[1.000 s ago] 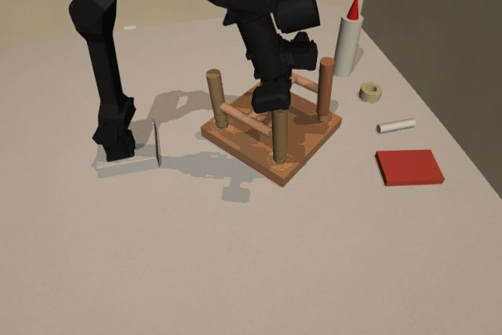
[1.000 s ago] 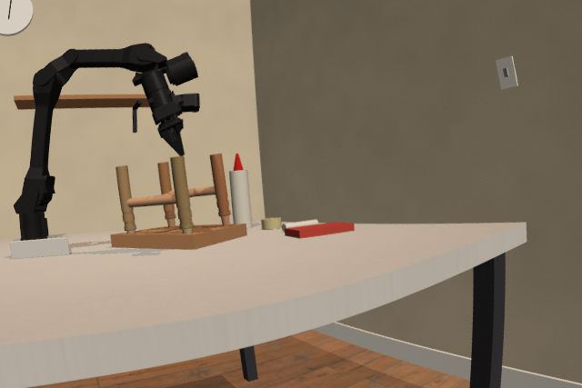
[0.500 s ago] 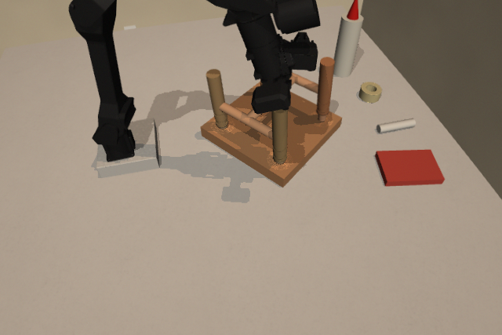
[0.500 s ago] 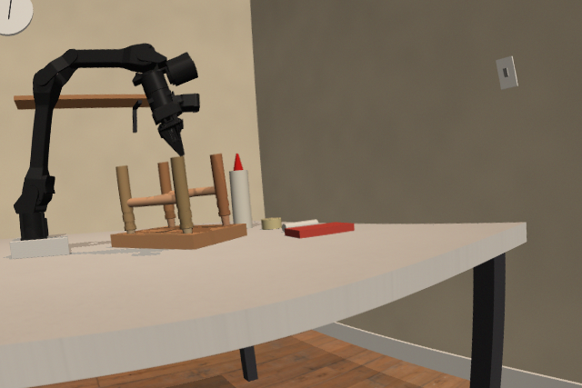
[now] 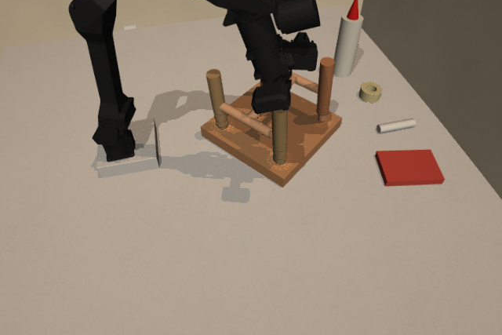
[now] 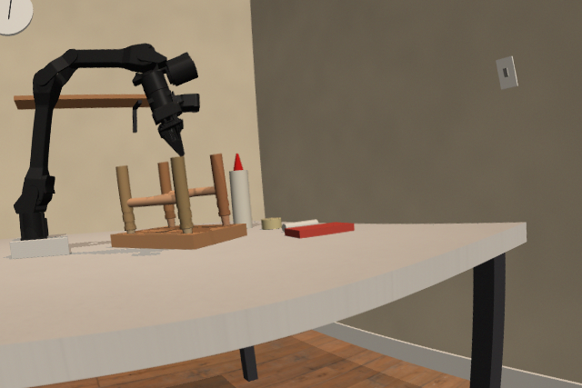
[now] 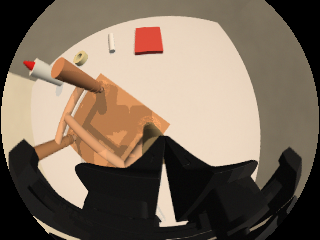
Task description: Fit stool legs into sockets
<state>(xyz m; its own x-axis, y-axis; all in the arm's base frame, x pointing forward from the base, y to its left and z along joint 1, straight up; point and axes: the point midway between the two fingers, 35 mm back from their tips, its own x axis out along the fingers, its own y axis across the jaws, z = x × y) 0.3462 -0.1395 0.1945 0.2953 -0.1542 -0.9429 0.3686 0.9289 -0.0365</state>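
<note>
The seat (image 5: 303,140) (image 6: 155,240) (image 7: 135,107) lies flat, its four legs pointing up. My gripper (image 5: 271,106) (image 6: 182,154) (image 7: 163,139) is shut and empty, its tips at the top of the near olive leg (image 5: 279,132) (image 6: 181,191); contact is unclear. This leg and the left olive leg (image 5: 216,96) (image 6: 124,195) have shoulders at or just above the seat. The right red-brown leg (image 5: 325,88) (image 6: 219,186) (image 7: 77,76) leans slightly, with a pale tenon showing beneath its shoulder. The back leg (image 6: 165,182) (image 7: 52,147) also shows pale tenon.
Stretchers (image 5: 247,119) (image 6: 150,199) (image 7: 92,137) link the legs. A white bottle with red tip (image 5: 347,47) (image 6: 240,198) (image 7: 46,72) stands behind the right leg. A tape ring (image 5: 369,96) (image 6: 271,223), a white rod (image 5: 396,125) and a red block (image 5: 409,167) (image 6: 319,230) (image 7: 149,40) lie to the right.
</note>
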